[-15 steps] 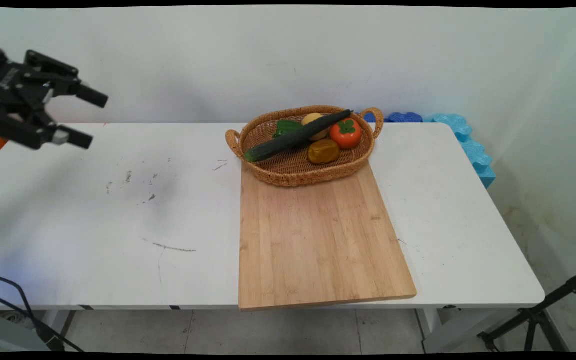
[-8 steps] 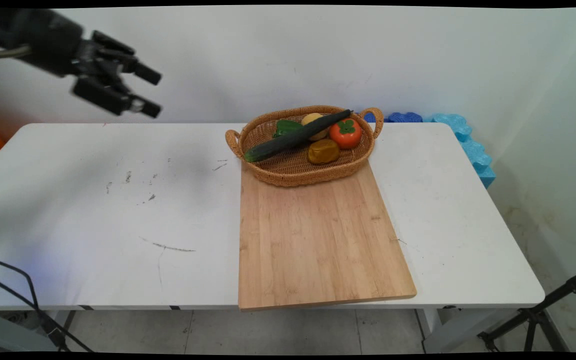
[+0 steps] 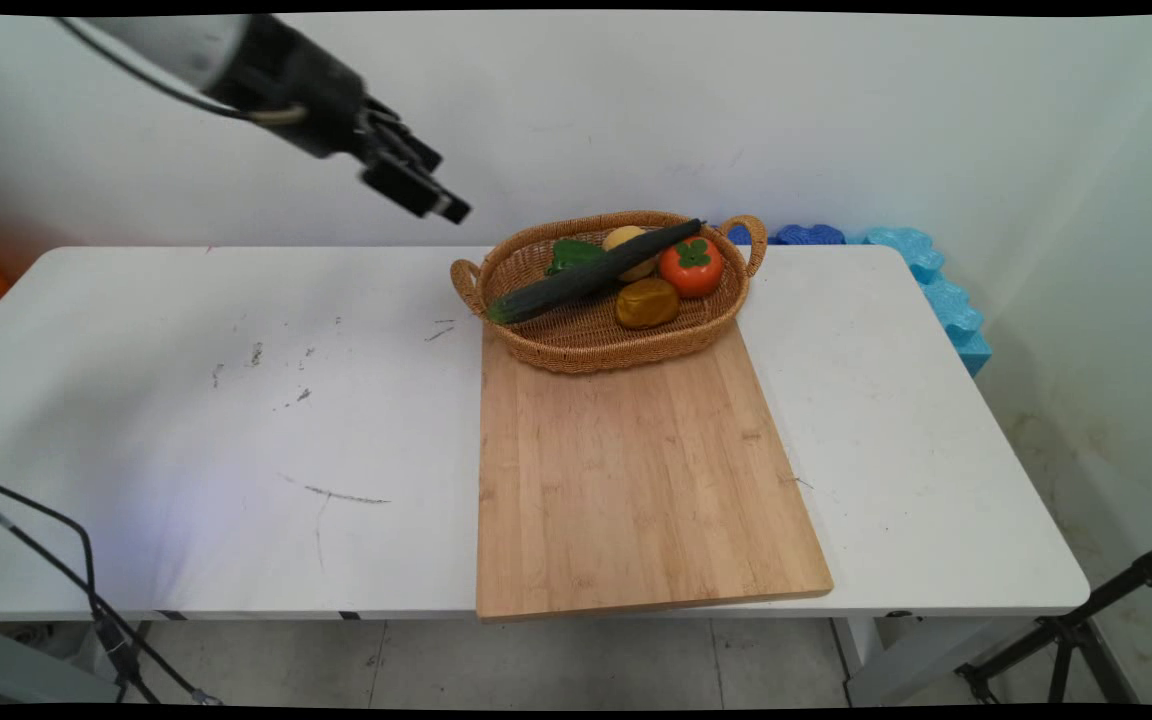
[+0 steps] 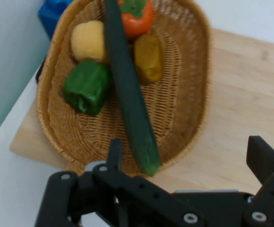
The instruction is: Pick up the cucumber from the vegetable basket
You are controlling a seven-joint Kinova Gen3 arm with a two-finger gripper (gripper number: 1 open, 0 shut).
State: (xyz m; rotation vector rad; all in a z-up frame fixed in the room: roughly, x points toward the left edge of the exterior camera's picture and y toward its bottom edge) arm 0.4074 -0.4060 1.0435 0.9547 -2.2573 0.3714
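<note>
- Pincer (image 3: 436, 190): fingers spread wide, nothing held; in air up-left of basket (image 3: 576, 350), near its left handle.
- Basket: wicker, on far end of cutting board (image 3: 636, 480). Contents: cucumber (image 3: 586, 275) laid diagonally over the rest, green pepper (image 4: 87, 86), persimmon (image 3: 692, 265), potato (image 3: 647, 303), pale yellow fruit (image 4: 87, 41).
- Handling judgement: cucumber lies topmost, nearest; grip across its width, mid-length, clear of rim.

The arm (image 3: 186, 45) reaches down-right from upper left, hand (image 4: 186, 161) open.
</note>
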